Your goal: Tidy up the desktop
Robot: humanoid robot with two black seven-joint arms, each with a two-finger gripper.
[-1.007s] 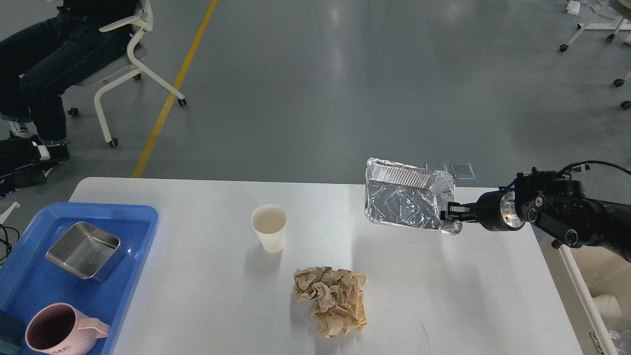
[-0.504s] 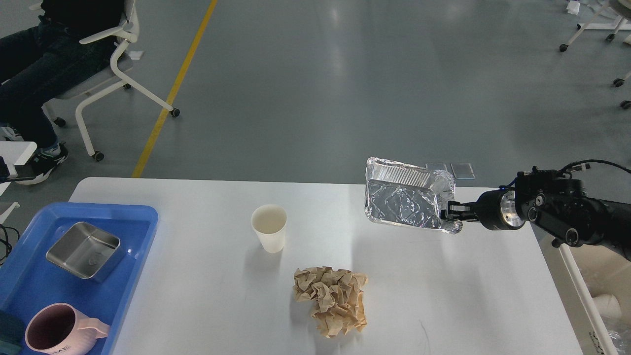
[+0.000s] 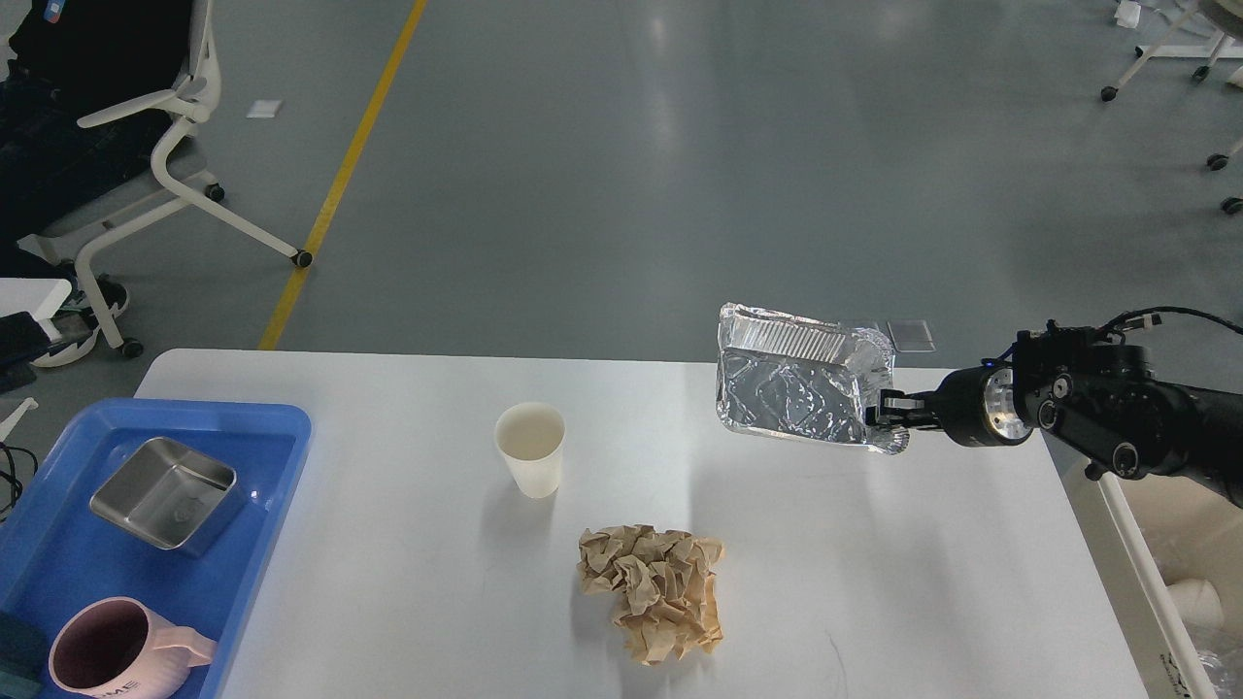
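The white desktop (image 3: pixel 408 573) fills the lower part of the head view. My right gripper (image 3: pixel 886 412) comes in from the right and is shut on the right rim of a crumpled aluminium foil tray (image 3: pixel 791 390), which it holds tilted above the desktop's back right part. A white paper cup (image 3: pixel 530 448) stands upright near the middle. A crumpled ball of brown paper (image 3: pixel 654 588) lies in front of it. My left gripper is partly in view at the left edge.
A blue plastic bin (image 3: pixel 58 553) at the left edge holds a steel square dish (image 3: pixel 165 492) and a pink mug (image 3: pixel 109 654). A white container (image 3: pixel 1156 573) stands off the table's right edge. A person sits on a wheeled chair (image 3: pixel 155 175) at far left.
My right gripper has lifted the foil tray slightly. The person on the chair has rolled away to the left.
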